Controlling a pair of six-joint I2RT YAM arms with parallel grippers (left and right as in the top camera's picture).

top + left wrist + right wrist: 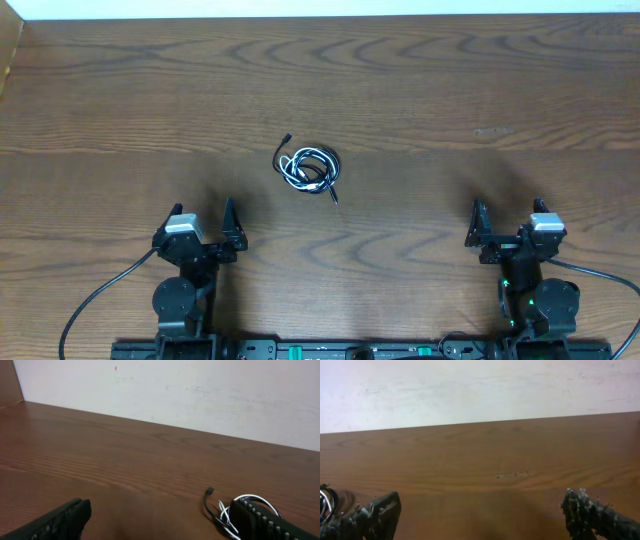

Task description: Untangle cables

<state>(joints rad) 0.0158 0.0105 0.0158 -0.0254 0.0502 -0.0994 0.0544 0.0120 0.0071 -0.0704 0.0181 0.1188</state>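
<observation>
The cables (308,170) are lying in one small tangled coil near the middle of the bench (470,80), the black cord (278,155) and the white cord (297,172) looping through each other, with one black plug end sticking out toward the far left and another trailing toward the near right. Both arms are sitting at the near edge, well apart from the coil. The left gripper (160,522) is standing wide spread and holding nothing; in its wrist view the coil is showing just beyond its right finger (260,520). The right gripper (482,515) is likewise standing spread and empty, with the coil peeking in at the far left edge of its wrist view.
</observation>
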